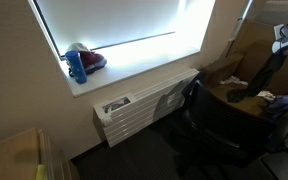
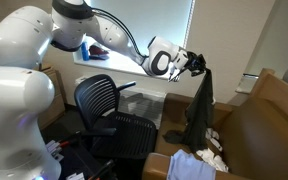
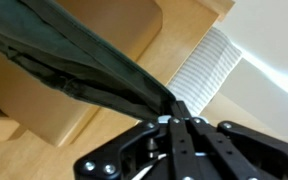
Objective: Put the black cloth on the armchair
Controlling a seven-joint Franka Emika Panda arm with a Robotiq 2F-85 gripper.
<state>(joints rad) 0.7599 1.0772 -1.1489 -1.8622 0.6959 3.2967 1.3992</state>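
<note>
My gripper (image 2: 194, 62) is shut on the top of the black cloth (image 2: 199, 115), which hangs down from the fingers above the brown armchair (image 2: 259, 120). In the wrist view the fingers (image 3: 174, 108) are pinched together on the dark cloth (image 3: 74, 60), which stretches away to the upper left over the tan armchair (image 3: 54, 120). In an exterior view the cloth (image 1: 268, 68) hangs at the right edge below the gripper (image 1: 284, 38).
A black office chair (image 2: 109, 110) stands between the robot base and the armchair. White and blue items (image 2: 194, 162) lie on the armchair seat. A white radiator (image 1: 144, 105) sits under the window sill, which holds a blue bottle (image 1: 77, 65) and a red object (image 1: 90, 60).
</note>
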